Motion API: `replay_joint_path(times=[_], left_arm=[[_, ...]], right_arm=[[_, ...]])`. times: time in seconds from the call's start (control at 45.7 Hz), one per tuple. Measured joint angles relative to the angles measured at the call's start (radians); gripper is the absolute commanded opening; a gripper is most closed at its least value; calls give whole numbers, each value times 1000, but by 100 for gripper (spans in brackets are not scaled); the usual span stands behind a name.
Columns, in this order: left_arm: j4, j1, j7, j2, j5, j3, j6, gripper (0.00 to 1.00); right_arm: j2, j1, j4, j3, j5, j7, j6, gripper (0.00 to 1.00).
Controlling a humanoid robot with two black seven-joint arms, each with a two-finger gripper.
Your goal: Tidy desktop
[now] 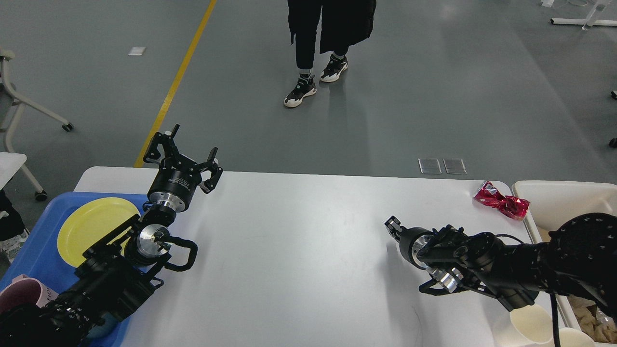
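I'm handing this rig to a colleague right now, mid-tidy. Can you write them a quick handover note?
Left gripper: open, empty, raised over the far left edge of the desktop.
Right gripper: seen end-on, state unclear; nothing visibly held.
Done: yellow plate and pink cup lie in the blue tray, left.
Left: crushed red can lies at the far right corner beside the cream bin; paper cups stand at the near right edge.

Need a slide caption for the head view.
Both grippers, left and right, empty over the desktop; crushed red can remains.
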Motion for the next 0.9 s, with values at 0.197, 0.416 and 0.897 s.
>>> replay_joint_path(times=[0.197, 0.416, 0.897], left_arm=[[0, 0, 0, 0, 0, 0, 0, 96], [0, 0, 0, 1, 0, 0, 0, 96], [0, 0, 0, 1, 0, 0, 0, 96]], right_arm=[[-104, 125, 60, -115, -15, -24, 170, 100], [-303, 514, 353, -271, -64, -27, 380, 100], [-385, 975, 730, -604, -291, -24, 627, 100]])
